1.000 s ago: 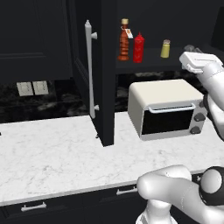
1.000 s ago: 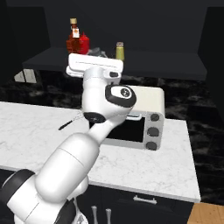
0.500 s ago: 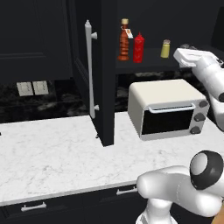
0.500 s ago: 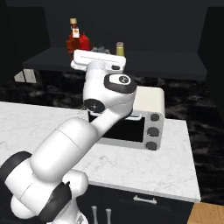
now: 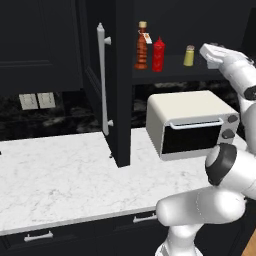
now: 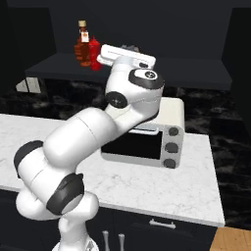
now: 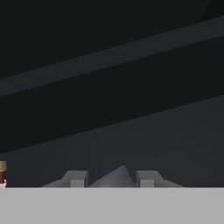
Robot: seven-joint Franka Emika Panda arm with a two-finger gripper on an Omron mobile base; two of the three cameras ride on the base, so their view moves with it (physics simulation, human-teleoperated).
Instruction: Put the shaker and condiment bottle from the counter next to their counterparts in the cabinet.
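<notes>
In the hand view my gripper (image 7: 111,179) is not holding the shaker, and something grey pokes up between the two fingertips. It faces the dark inside of the cabinet (image 5: 120,100). My white hand (image 5: 214,52) hovers at shelf height, just right of the yellowish shaker (image 5: 189,55). The condiment bottle (image 5: 142,46) stands on the shelf, touching or nearly touching the red squeeze bottle (image 5: 158,54). Its tan cap shows at the hand view's left edge (image 7: 2,168). From the right, both bottles (image 6: 83,46) stand left of my hand (image 6: 126,55).
A cream toaster oven (image 5: 190,122) sits on the marble counter (image 5: 60,185) under the shelf, right below my hand. The open cabinet door with its silver bar handle (image 5: 102,80) juts out on the left. Dark drawers run under the counter's front edge.
My hand has risen and moved left toward the cabinet shelf, closer to the yellowish shaker. The bottles on the shelf have not moved.
</notes>
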